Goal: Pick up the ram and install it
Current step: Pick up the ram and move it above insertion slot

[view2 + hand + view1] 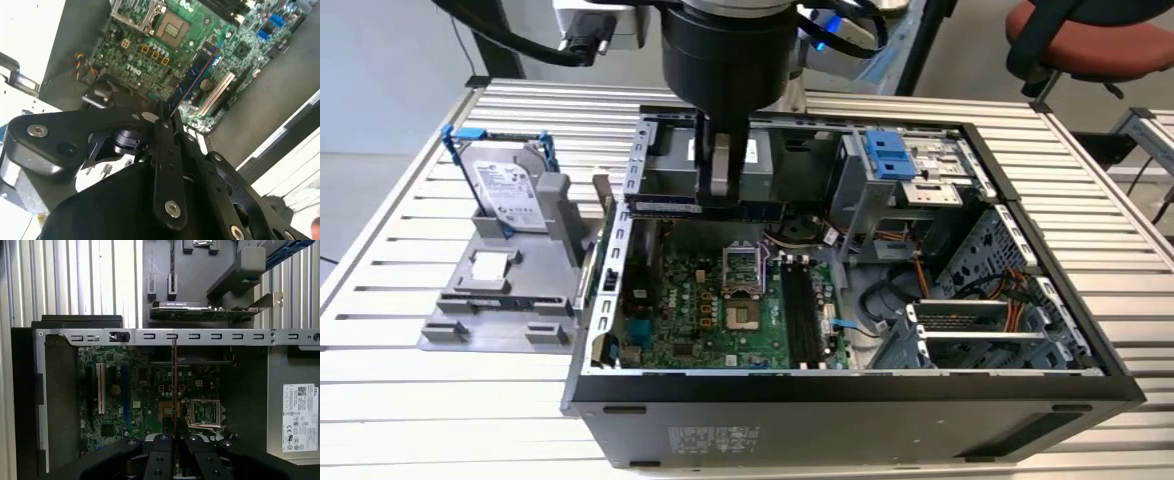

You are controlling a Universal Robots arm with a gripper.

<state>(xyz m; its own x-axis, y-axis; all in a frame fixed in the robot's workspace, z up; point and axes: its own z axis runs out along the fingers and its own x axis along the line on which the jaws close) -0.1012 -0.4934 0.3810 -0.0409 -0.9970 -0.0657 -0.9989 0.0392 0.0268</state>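
Gripper [720,192] clenches the ram [700,209] by its middle above the motherboard [707,300], apparently crosswise to the black slots [801,312], so good seating likely means squaring the stick lengthwise and keeping it level.

Gripped end of ram [174,385] behind jaws

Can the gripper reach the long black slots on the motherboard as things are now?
Probably yes. The case is open, nothing covers the slots, and the gripper, jaws shut on the ram, hangs above the motherboard.
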